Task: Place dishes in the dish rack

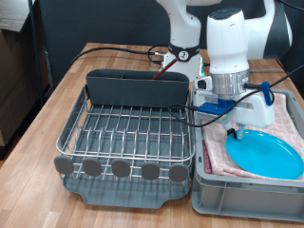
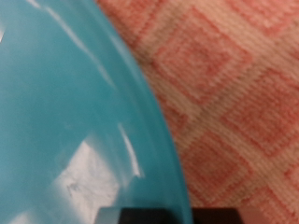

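The bright-blue plate (image 1: 271, 154) lies on the pink checked cloth in the grey crate (image 1: 249, 198), at the exterior view's right. My gripper (image 1: 236, 130) hangs low over the crate, right at the plate's rim nearest the rack. In the wrist view the plate (image 2: 65, 112) fills much of the picture, beside the cloth (image 2: 234, 93). A dark fingertip (image 2: 154, 217) shows at the picture's edge by the plate's rim. The silver wire dish rack (image 1: 123, 133), with its grey caddy (image 1: 138, 87), stands to the crate's left and holds no dishes. The mug and the wooden spoon are not in view.
The rack's round tabs (image 1: 119, 169) line its front edge. A black cable runs over the wooden table behind the rack. The arm's white body (image 1: 228, 47) stands over the crate's far side.
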You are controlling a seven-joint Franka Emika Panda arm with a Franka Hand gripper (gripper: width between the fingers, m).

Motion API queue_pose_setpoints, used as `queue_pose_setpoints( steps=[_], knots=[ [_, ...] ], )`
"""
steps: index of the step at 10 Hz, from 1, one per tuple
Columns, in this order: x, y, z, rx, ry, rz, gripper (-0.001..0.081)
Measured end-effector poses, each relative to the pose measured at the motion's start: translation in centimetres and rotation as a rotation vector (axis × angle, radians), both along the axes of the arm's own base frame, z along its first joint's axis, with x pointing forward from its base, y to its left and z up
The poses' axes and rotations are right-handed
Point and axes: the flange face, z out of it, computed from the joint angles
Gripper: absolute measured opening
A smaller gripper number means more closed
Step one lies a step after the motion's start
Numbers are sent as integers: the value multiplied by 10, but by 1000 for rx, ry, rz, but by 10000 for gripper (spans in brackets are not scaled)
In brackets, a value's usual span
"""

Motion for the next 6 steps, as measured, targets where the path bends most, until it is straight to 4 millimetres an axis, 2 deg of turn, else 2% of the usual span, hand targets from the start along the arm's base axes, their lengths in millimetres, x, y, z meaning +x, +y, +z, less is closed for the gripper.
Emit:
queue_pose_setpoints(
  steps=[1, 6],
  knots=[
    [0, 0, 0, 0, 0, 0, 43],
    [5, -1, 6, -55, 33, -9, 43]
  ],
)
